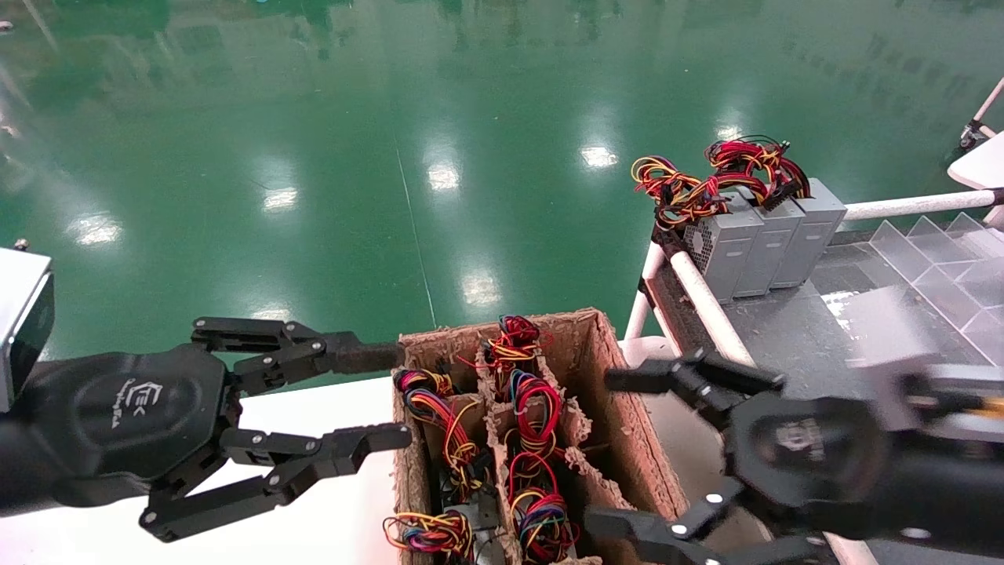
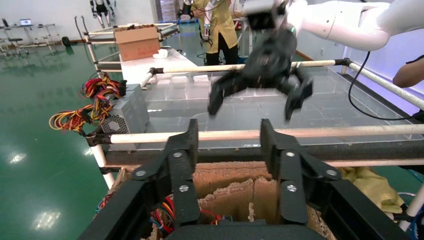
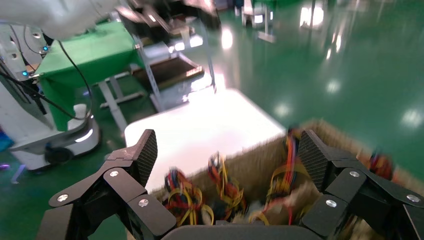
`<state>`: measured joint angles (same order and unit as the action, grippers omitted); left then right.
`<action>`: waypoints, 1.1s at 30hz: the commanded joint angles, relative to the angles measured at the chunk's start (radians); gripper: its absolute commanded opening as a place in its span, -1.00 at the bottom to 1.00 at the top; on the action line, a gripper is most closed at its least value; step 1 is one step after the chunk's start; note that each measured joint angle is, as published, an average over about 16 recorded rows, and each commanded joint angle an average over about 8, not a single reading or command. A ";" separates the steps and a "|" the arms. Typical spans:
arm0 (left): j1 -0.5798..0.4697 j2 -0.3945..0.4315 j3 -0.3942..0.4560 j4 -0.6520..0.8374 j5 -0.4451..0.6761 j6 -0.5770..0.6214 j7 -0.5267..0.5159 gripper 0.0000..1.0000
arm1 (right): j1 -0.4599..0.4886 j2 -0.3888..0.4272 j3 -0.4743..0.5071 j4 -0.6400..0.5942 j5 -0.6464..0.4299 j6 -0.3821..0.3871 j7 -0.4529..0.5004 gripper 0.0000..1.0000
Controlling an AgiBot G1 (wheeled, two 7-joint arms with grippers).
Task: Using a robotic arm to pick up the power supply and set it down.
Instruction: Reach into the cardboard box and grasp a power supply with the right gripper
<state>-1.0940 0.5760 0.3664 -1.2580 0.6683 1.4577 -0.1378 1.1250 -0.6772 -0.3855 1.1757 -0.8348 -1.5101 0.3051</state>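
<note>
Several power supplies stand in a cardboard box (image 1: 627,428). Mostly their red, yellow and blue wire bundles (image 1: 535,402) show; the grey bodies are largely hidden. Three more grey power supplies (image 1: 765,239) stand in a row on the dark surface at the right, also seen in the left wrist view (image 2: 128,107). My left gripper (image 1: 396,396) hangs open at the box's left edge and holds nothing (image 2: 229,135). My right gripper (image 1: 608,451) is open over the box's right side, wire bundles (image 3: 225,190) below its spread fingers (image 3: 229,152).
A white-tube rail (image 1: 706,302) edges the dark work surface (image 1: 792,337) to the right of the box. Clear plastic dividers (image 1: 941,259) lie farther right. The box sits on a white table (image 1: 337,502). Green floor lies beyond.
</note>
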 commanded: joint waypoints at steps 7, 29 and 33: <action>0.000 0.000 0.000 0.000 0.000 0.000 0.000 1.00 | 0.071 -0.119 -0.121 -0.105 -0.130 -0.038 0.056 1.00; 0.000 0.000 0.000 0.000 0.000 0.000 0.000 1.00 | 0.097 -0.325 -0.314 -0.216 -0.225 -0.053 -0.064 -1.00; 0.000 0.000 0.000 0.000 0.000 0.000 0.000 1.00 | 0.092 -0.337 -0.330 -0.227 -0.230 -0.044 -0.074 -1.00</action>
<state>-1.0941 0.5759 0.3666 -1.2580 0.6681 1.4577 -0.1376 1.2189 -1.0133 -0.7109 0.9460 -1.0642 -1.5535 0.2294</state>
